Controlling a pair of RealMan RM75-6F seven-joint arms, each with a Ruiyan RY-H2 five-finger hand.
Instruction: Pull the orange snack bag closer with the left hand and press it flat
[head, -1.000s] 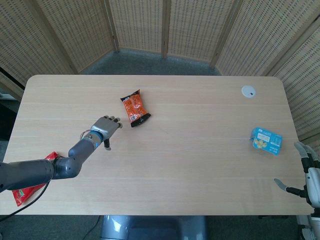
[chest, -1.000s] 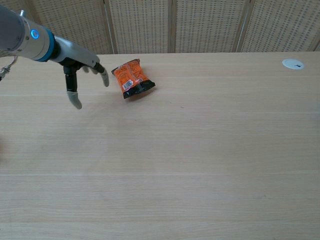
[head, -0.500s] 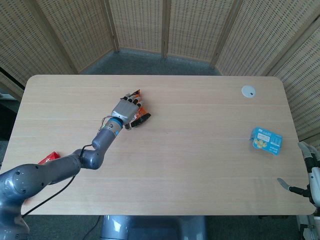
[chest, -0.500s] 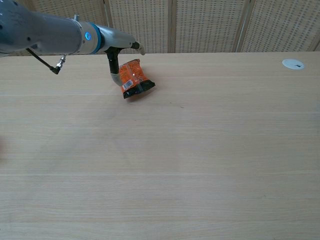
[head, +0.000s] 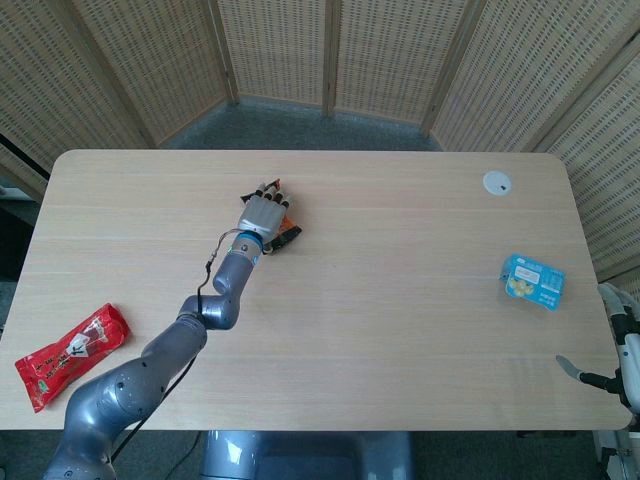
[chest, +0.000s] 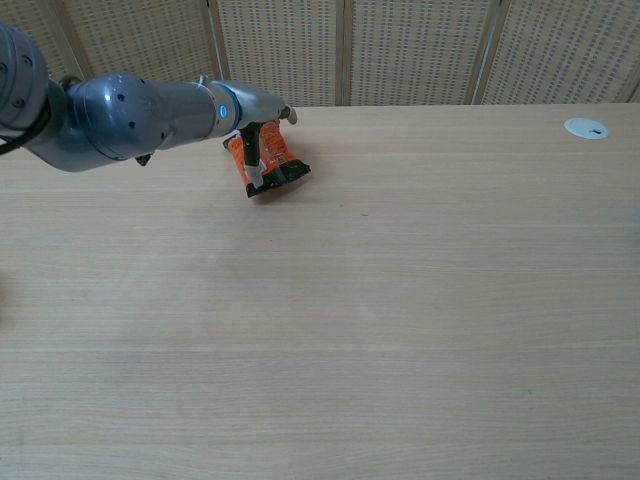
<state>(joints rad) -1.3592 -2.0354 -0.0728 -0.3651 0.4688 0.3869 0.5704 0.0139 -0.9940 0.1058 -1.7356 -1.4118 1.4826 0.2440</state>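
1. Two hands show: the left hand (head: 260, 215) lies palm down over the orange snack bag (head: 285, 232), its fingers (head: 272, 190) stretched out flat and slightly apart towards the far end of the bag. It grips nothing. From the head view the palm covers most of the bag, and the bag's near black-edged end and a strip of orange stick out beside the wrist, and the far end's corners show past the fingers.
2. From the chest view, one finger (chest: 254, 160) points down onto the orange snack bag (chest: 270, 160), with its tip at the bag's top face near the dark end. Whether the palm presses on the bag or hangs just above it I cannot tell.
3. The bag lies on the table (head: 400, 300), left of the middle and towards the far edge, with its long side slanted.
4. The left arm (head: 200, 310) reaches from the near left corner in a long, almost straight line to the bag, with the wrist level and low over the wood.
5. The right hand (head: 615, 350) shows only partly at the near right edge of the head view, off the side of the table; one finger sticks out apart from the rest and it holds nothing.
6. Near it, a blue snack packet (head: 533, 281) lies on the right side of the table. A red snack bag (head: 70, 355) lies at the near left edge, and a small white round disc (head: 497, 182) sits near the far right corner.
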